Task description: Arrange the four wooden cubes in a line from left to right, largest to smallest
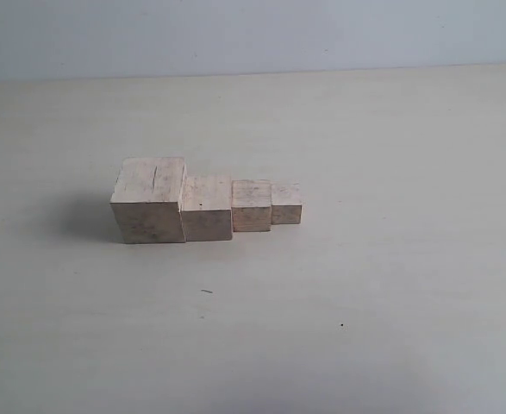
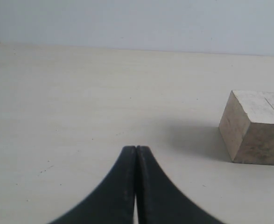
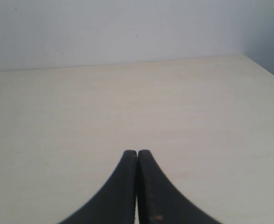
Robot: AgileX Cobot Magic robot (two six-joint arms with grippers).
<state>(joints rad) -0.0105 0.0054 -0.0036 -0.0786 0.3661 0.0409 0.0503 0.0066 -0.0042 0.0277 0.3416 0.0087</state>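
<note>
row: the four wooden cubes (image 1: 207,209) touch in a line on the worktop (image 1: 390,302), large cube (image 1: 150,200) leftmost, small cube (image 1: 286,203) rightmost.
left jaws: pressed together, empty, clear of the large cube.
right jaws: pressed together, empty.
risk: order looks done — a stray arm sweep could knock it crooked.

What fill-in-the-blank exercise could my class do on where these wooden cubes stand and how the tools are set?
1. In the exterior view, the largest cube stands at the ____ end of the row.
2. The smallest cube stands at the ____ end of that row.
3. The left tool and the right tool are not open; both are ____.

Missing words: left; right; shut.
</note>
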